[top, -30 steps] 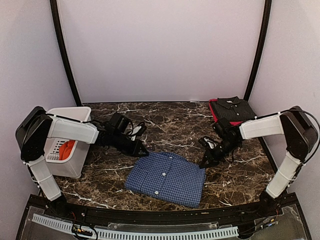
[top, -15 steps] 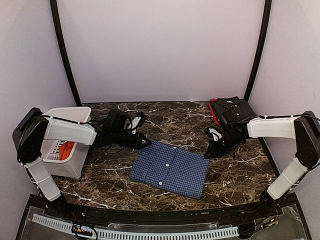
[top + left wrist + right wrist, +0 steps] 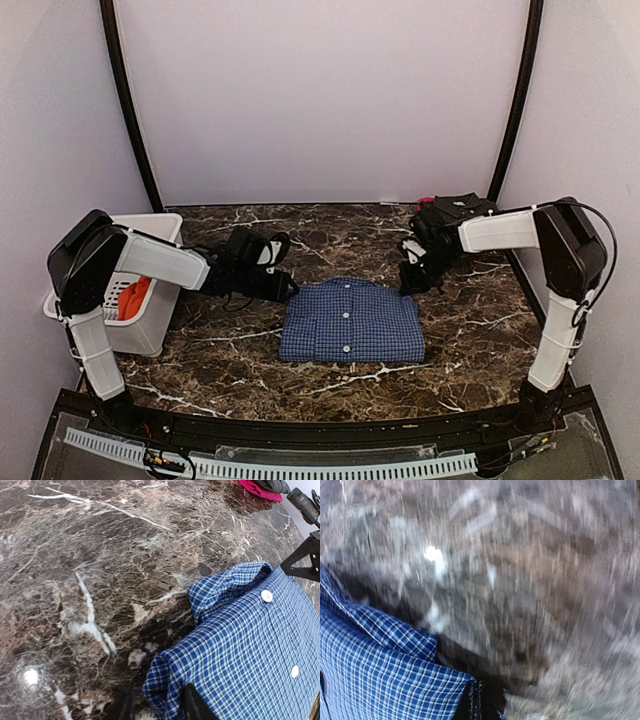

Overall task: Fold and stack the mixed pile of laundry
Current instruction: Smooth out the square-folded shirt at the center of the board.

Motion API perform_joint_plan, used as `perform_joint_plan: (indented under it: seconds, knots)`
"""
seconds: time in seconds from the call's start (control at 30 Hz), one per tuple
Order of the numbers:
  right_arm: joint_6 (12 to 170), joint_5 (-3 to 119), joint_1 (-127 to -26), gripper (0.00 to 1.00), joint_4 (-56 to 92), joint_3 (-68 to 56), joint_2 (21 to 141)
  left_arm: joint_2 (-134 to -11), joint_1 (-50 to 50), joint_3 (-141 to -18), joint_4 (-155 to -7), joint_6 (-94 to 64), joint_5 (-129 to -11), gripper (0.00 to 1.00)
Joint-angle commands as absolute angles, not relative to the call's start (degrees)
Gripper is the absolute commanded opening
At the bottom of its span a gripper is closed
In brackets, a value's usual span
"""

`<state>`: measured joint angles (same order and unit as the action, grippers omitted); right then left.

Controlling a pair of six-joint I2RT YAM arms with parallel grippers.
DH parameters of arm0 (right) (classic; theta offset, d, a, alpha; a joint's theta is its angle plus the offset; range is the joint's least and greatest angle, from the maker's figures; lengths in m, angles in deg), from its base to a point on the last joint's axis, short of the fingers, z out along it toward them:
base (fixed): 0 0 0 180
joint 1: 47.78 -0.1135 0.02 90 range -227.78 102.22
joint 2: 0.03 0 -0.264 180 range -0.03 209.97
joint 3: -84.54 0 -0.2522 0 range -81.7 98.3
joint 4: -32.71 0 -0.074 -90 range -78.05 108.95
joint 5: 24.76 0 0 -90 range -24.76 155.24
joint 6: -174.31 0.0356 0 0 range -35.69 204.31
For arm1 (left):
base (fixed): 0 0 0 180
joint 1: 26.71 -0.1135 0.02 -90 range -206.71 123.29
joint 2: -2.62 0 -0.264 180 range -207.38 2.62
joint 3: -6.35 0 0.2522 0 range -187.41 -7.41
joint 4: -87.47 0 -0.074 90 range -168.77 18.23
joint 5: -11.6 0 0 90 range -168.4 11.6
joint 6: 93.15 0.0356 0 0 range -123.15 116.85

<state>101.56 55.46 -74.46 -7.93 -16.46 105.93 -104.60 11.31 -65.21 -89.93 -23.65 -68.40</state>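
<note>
Shows the shirt [image 3: 350, 320] flat, just nearer than both claws, long side claw to claw. Has the left claw [image 3: 288, 289] open around one far corner, the right claw [image 3: 408, 284] shut on the other, closer to the stack [image 3: 470, 206].

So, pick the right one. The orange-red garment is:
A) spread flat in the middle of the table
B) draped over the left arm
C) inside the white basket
C: the orange-red shirt shows inside the white basket at the left, while only the checked shirt lies mid-table.
</note>
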Motion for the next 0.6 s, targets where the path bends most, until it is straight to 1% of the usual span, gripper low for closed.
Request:
perform_joint_plan:
  seconds: [0.0,0.03,0.07,0.1,0.13,0.17,0.2,0.27,0.3,0.37,0.47,0.57]
  knots:
    - [98.69,59.2,-73.78,0.0,-10.95,-7.84,109.35,-96.77,10.91,-64.72,-85.46,-23.21,-74.82,0.45]
    - [98.52,59.33,-73.6,0.08,-11.85,-7.02,108.93,-95.86,10.91,-64.85,-84.75,-22.91,-76.03,0.59]
    - [98.47,59.24,-73.62,0.23,-12.52,-6.7,108.08,-93.67,10.8,-64.74,-84.26,-22.66,-76.07,0.67]
    - [98.54,58.92,-73.53,0.38,-12.83,-6.81,106.74,-91.46,10.71,-64.28,-84.29,-22.33,-75.64,0.82]
    - [98.62,58.09,-73.48,0.5,-13.05,-7.1,105.14,-90.38,10.63,-64.06,-84.39,-22.32,-75.17,0.91]
    - [98.63,57.29,-73.45,0.57,-13.15,-7.63,103.18,-88.33,10.51,-63.72,-84.53,-22.47,-73.09,0.97]
    - [98.51,56.06,-73.37,0.62,-13.12,-8.19,101.19,-87.54,10.49,-63.56,-84.58,-22.74,-72.09,0.98]
    - [98.29,51.76,-73.33,0.69,-12.32,-9.74,96.33,-85.86,10.55,-63.47,-84.16,-24.55,-67.84,0.99]
    - [98.23,48.21,-73.29,0.7,-11.7,-10.59,94.44,-85.39,10.82,-63.31,-84.19,-26.26,-65.04,0.99]
    - [99.19,39.35,-73.39,0.72,-9.22,-13.08,91.03,-85.53,12.3,-63.35,-84.44,-28.09,-60.55,0.99]
    - [105.15,25.97,-73.79,0.72,-0.59,-20.3,87.26,-87.39,14.34,-62.9,-88.18,-31.26,-54.73,0.99]
    - [112.56,18.18,-74.76,0.72,10.82,-29.06,86.5,-92.6,14.85,-62.86,-95.86,-36.1,-50.09,0.99]
